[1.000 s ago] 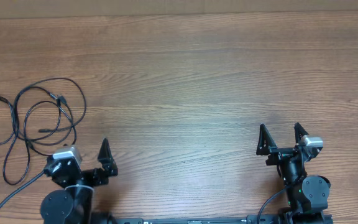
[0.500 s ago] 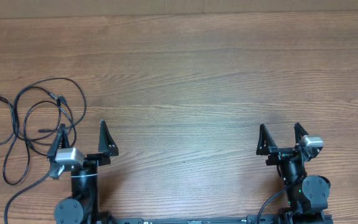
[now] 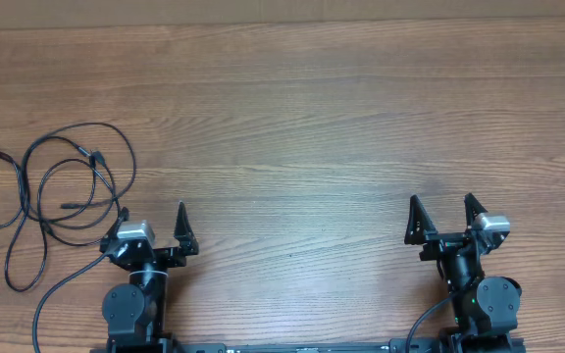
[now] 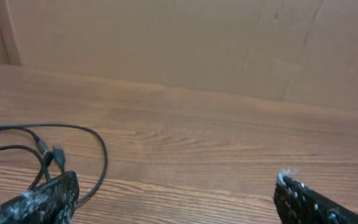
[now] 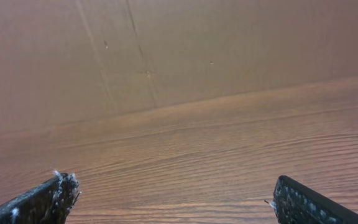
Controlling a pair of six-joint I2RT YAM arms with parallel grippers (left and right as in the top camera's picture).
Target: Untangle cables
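The cables [image 3: 92,154] are thin black cords with small plugs, looped together flat on the wooden table at the far left. My left gripper [image 3: 152,218] is open and empty, low at the front left, just right of the loops, with its left fingertip close to their lower right edge. In the left wrist view the cables [image 4: 58,154] lie at the left, partly hidden behind the left finger [image 4: 42,199]. My right gripper [image 3: 442,206] is open and empty at the front right, far from the cables. The right wrist view shows only its fingers [image 5: 319,202] over bare wood.
The wooden table [image 3: 292,118] runs back to a brown cardboard wall [image 4: 197,43]. A thicker black arm wire [image 3: 62,289] trails from the left arm's base at the front left. The arm bases sit at the front edge.
My left gripper has swung to the right, away from the lower edge of the cable loops, and stays open. The cables and the right arm have not moved.
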